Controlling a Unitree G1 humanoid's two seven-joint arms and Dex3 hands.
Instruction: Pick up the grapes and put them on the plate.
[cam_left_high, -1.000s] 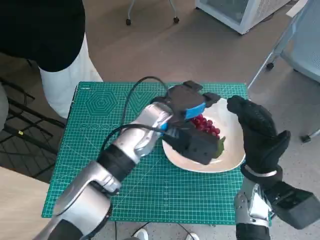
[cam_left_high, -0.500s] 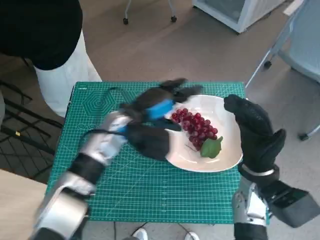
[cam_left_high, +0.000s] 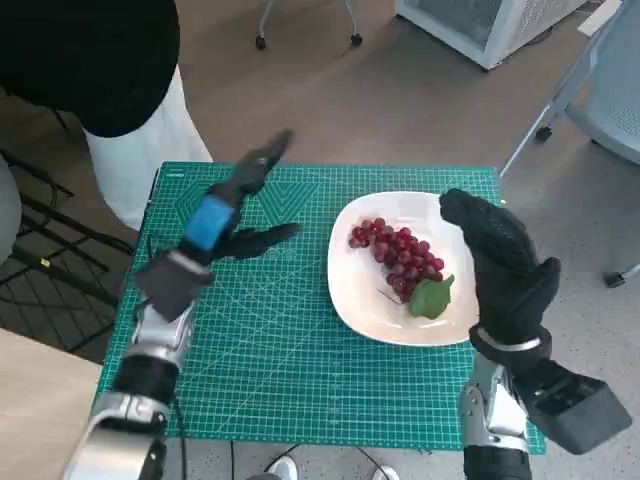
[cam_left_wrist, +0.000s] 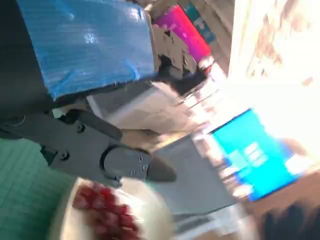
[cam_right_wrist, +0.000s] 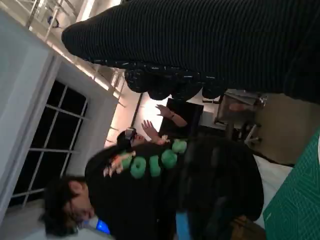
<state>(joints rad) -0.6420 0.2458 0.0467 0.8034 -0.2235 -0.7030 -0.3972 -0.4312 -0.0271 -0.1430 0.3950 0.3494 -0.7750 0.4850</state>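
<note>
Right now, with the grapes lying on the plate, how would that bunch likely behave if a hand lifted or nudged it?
The grapes are a loose cluster of small round berries, so the bunch would probably sag and flex rather than lift stiffly. Single berries look apt to detach and roll across the smooth white plate. They probably bruise under a firm squeeze. The leaf looks light and floppy.

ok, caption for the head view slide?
Grapes on the white plate; left hand open over the green mat, right hand beside the plate.

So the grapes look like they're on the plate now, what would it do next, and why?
Probably just draw the left hand back to rest. The grapes already lie on the plate, that hand is open over the mat, holding nothing, and the right hand hovers at the plate's edge.
</note>
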